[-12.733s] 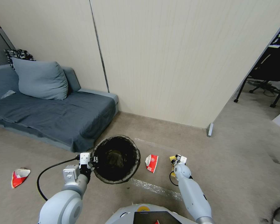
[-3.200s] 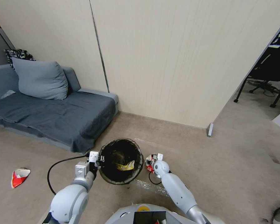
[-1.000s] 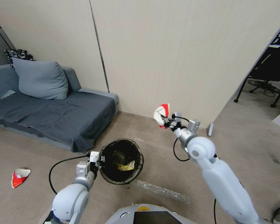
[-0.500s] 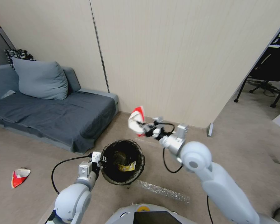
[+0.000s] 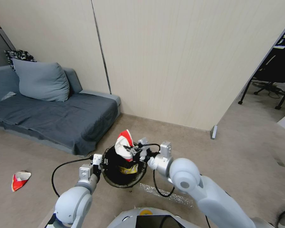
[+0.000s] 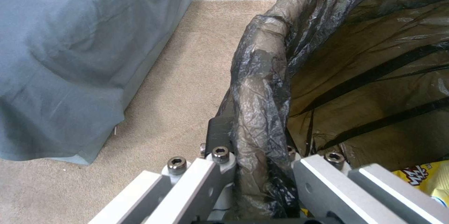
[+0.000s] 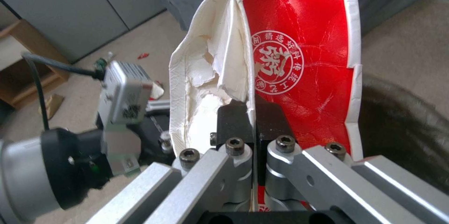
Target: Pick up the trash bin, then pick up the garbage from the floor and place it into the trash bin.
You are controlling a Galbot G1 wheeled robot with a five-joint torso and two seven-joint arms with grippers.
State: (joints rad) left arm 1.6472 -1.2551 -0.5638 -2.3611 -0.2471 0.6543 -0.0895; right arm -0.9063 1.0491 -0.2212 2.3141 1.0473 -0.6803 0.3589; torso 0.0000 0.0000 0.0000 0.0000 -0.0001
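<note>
The trash bin (image 5: 117, 183), lined with a dark bag, hangs just off the carpet with my left gripper (image 5: 102, 162) shut on its near-left rim (image 6: 259, 125). A yellow wrapper (image 5: 128, 170) lies inside it. My right gripper (image 5: 132, 151) is shut on a crumpled red-and-white piece of garbage (image 5: 123, 146), held upright over the bin's far side. In the right wrist view the fingers (image 7: 234, 118) pinch the wrapper (image 7: 290, 59) at its lower edge. Another red-and-white wrapper (image 5: 20, 180) lies on the floor far to the left.
A grey sofa (image 5: 53, 117) with a cushion stands to the left, close to the bin. A beige wall (image 5: 167, 69) runs behind. A strip of clear plastic (image 5: 166, 193) lies on the carpet in front of my base. Black chair legs (image 5: 266, 91) stand at far right.
My right arm has lifted the red-and-white wrapper from the floor to over the bin's opening. The left arm and bin have shifted a little to the right and down.
</note>
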